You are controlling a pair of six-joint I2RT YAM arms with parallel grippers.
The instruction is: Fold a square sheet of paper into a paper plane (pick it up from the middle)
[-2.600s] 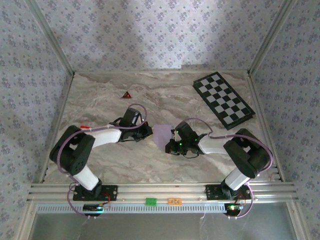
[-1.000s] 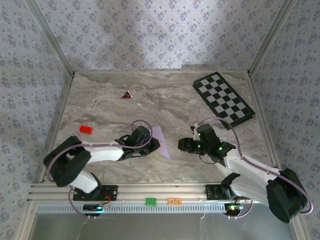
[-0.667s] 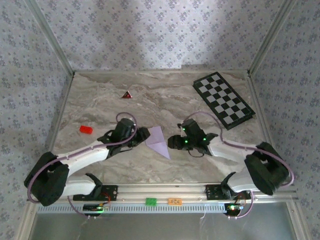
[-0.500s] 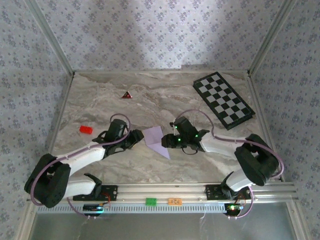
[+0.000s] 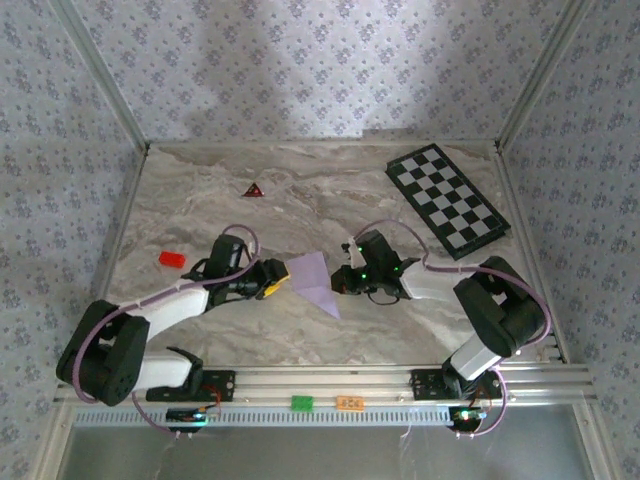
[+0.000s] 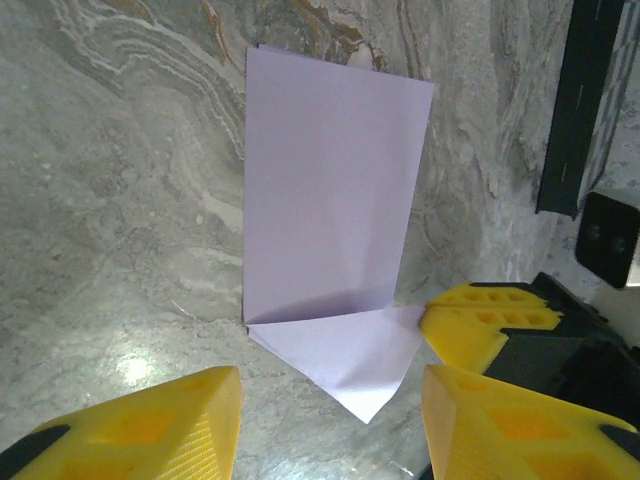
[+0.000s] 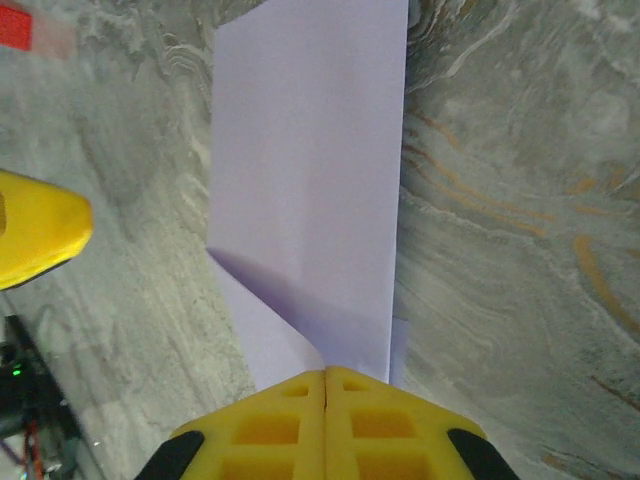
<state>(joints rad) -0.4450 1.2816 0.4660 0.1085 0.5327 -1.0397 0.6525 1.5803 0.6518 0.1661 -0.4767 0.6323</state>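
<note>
We see the paper [image 5: 312, 279] lying folded on the table [image 5: 330, 205], near its middle, between the two grippers. From the left wrist it reads as an oblong with a triangular flap [image 6: 340, 355] at its near end.

The left arm [image 5: 150, 308] is slung low. Its elbow is swung out to the left of its base, and its forearm stretches over the table toward the right. It ends with the left gripper [image 5: 270, 280] just beside the paper's left edge. We find this gripper's jaws standing well apart, with the flap's tip on the table between them and nothing held.

The right arm [image 5: 470, 300] is bent sharply, elbow above its base, forearm reaching left and low across the table. The right gripper [image 5: 341, 283] meets the paper's right side. Its fingers [image 7: 270, 420] are pressed flat together, and their tips touch the paper's edge beside the flap. We cannot tell whether any paper is pinched between them.
</note>
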